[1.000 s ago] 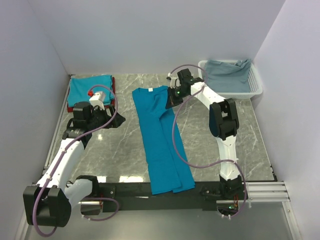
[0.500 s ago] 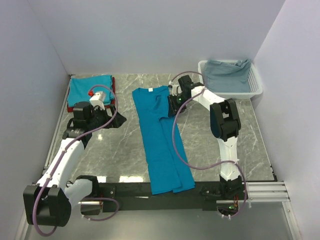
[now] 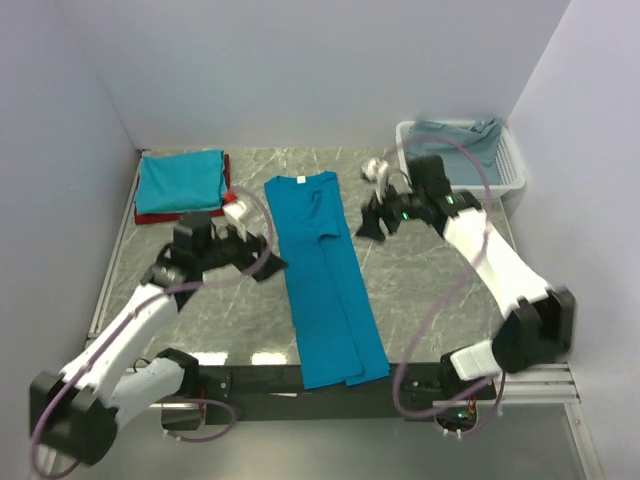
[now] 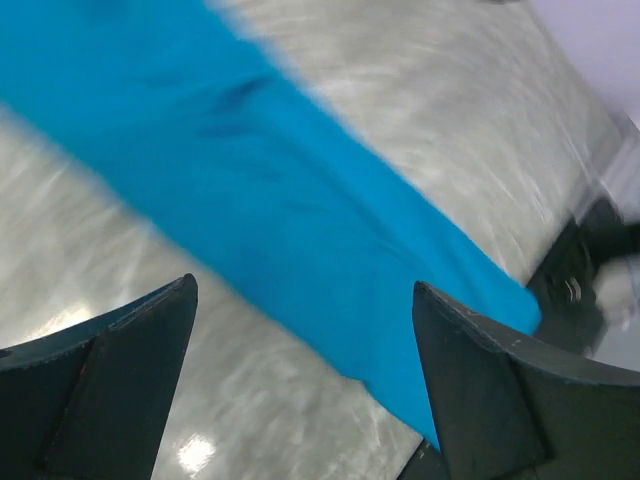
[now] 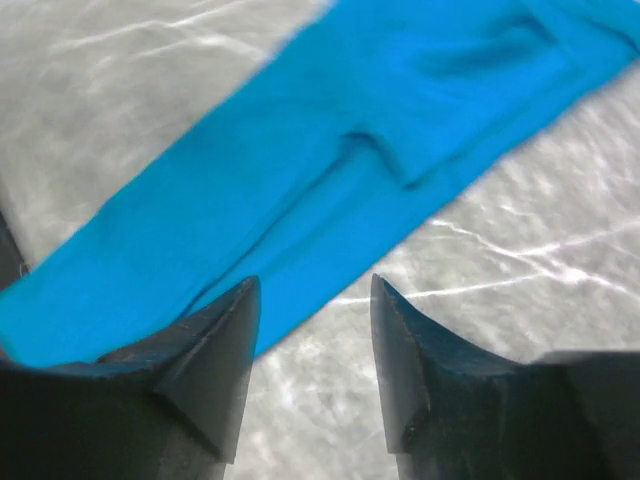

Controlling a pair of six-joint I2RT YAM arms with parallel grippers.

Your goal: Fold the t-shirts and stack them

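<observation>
Bright light; wrist views seemingly motion-blurred.

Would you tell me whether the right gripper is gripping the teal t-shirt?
No, the right gripper stands open with nothing between its jaws, the teal t-shirt lying flat beyond them.

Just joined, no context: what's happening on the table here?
Shirt folding, mid-task. A long teal shirt lies folded lengthwise at centre. The left hand and right hand hover at its two sides, both open and empty. A folded teal shirt sits on a dark red one at the back left.
</observation>
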